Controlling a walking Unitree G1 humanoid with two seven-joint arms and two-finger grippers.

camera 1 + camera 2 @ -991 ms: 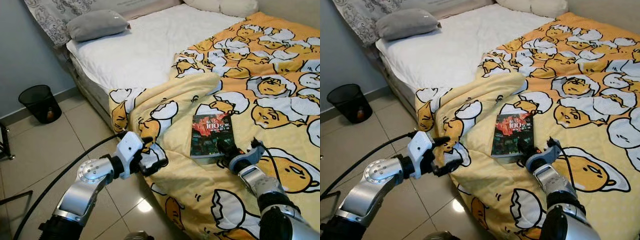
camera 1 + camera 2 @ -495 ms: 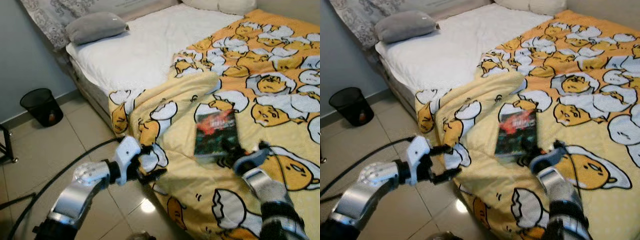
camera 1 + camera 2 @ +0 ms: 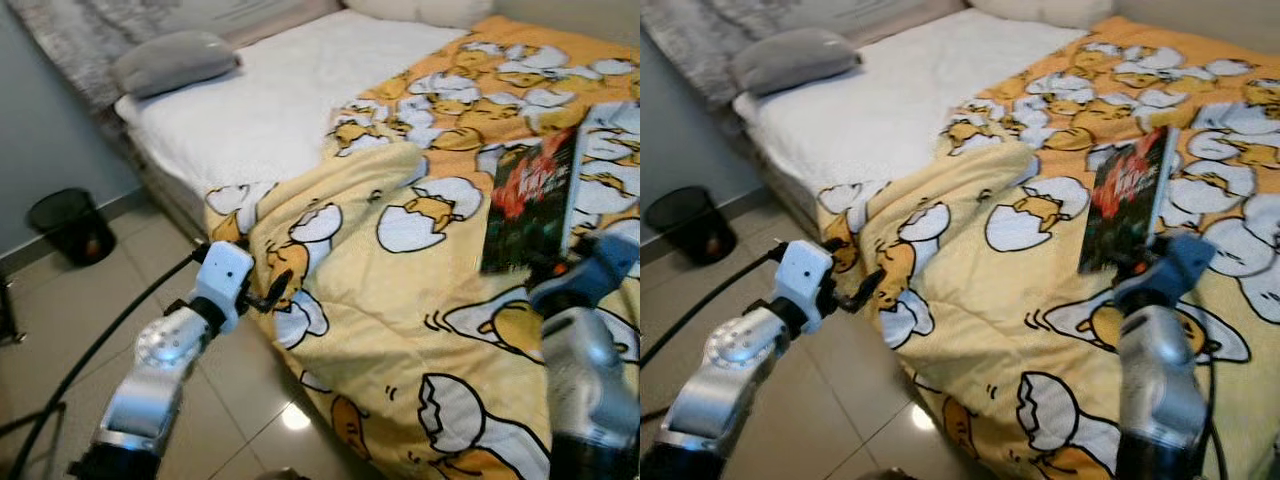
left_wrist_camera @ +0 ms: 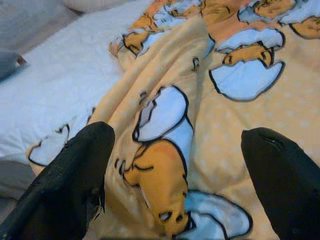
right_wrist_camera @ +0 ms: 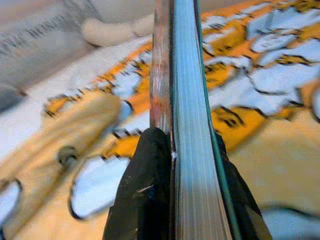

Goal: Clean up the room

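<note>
A dark book (image 3: 528,202) with a red cover picture stands upright above the yellow egg-print blanket (image 3: 400,300), lifted off the bed. My right gripper (image 3: 560,266) is shut on its lower edge; in the right wrist view the black fingers (image 5: 145,200) clamp the book (image 5: 187,125) seen edge-on. Beside the blanket's hanging edge, my left gripper (image 3: 272,290) is open. The left wrist view has its two fingers (image 4: 75,180) wide apart with the blanket fold (image 4: 160,135) between them, not touching.
A white mattress (image 3: 270,100) with a grey pillow (image 3: 175,60) lies at the far left of the bed. A black waste bin (image 3: 65,222) stands on the tiled floor (image 3: 60,330) by the wall. A black cable (image 3: 90,350) trails from my left arm.
My right gripper has raised the book from lying flat on the blanket to standing upright in the air. The left gripper has moved up along the blanket's edge. The camera has shifted.
</note>
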